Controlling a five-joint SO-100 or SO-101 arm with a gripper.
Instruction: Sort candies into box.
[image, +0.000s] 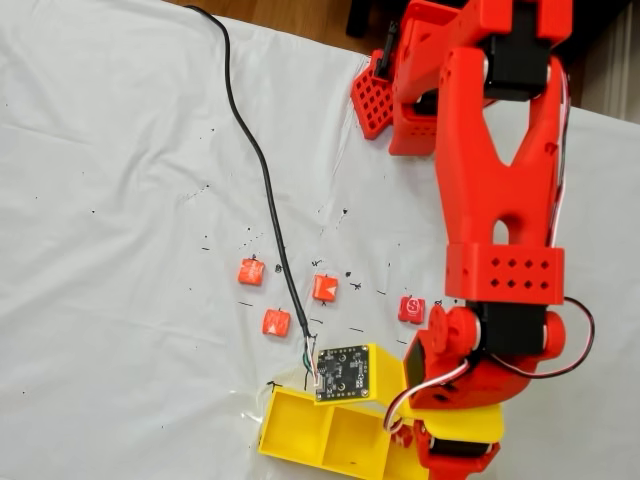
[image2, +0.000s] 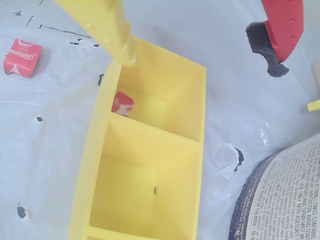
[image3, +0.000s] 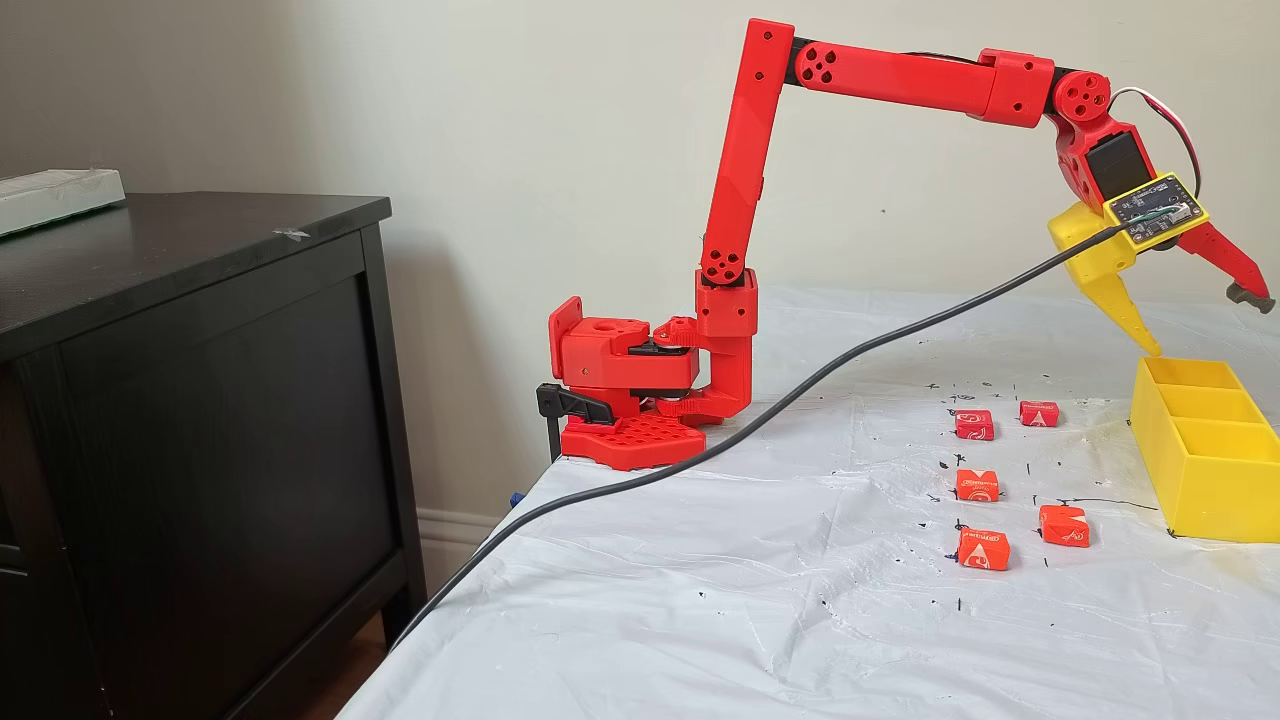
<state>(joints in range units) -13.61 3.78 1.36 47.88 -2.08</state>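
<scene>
Candy (image2: 122, 103) inside box (image2: 192, 145), wrist view.

A table (image3: 700, 600) draped in crinkled white plastic, dotted with black pen marks, carried everything. Five candies (image3: 984, 549) lay loose on the sheet in a fixed view, grouped just beside the box (image3: 1200, 480), none touching another. The yellow box sat flat on the sheet near the edge of that view. A black cable (image3: 760, 420) trailed across the cover and off its left edge. The arm's red base (image3: 630, 440) sat clamped at the table's back corner.
</scene>
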